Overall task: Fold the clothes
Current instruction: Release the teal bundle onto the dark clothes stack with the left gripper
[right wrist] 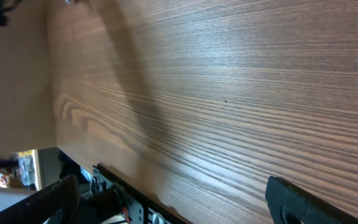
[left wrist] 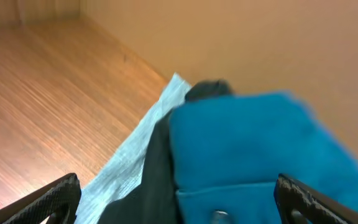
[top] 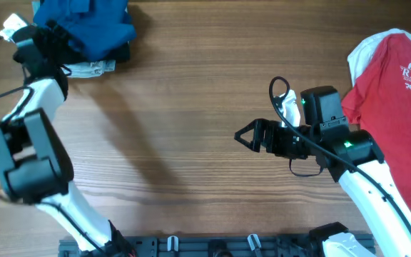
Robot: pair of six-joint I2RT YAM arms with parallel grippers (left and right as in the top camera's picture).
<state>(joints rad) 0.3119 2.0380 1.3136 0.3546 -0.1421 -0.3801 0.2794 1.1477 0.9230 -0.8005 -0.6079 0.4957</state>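
Note:
A folded dark blue shirt (top: 84, 25) lies on a stack at the table's far left corner, over a dark garment (left wrist: 154, 180) and a white cloth (top: 91, 69). My left gripper (top: 57, 32) is at the stack's left edge. In the left wrist view its fingers (left wrist: 176, 208) are wide open, with the blue shirt (left wrist: 260, 143) and white cloth (left wrist: 132, 158) between and beyond them. A red T-shirt with white lettering (top: 391, 78) lies spread at the right edge over a white garment (top: 366, 46). My right gripper (top: 245, 135) is open and empty above bare wood (right wrist: 173, 208), left of the red shirt.
The wooden table (top: 191, 86) fills the view. Its front edge with a dark rail (top: 212, 246) shows at the bottom, and also in the right wrist view (right wrist: 123, 186). A black cable (top: 280, 89) loops by the right arm.

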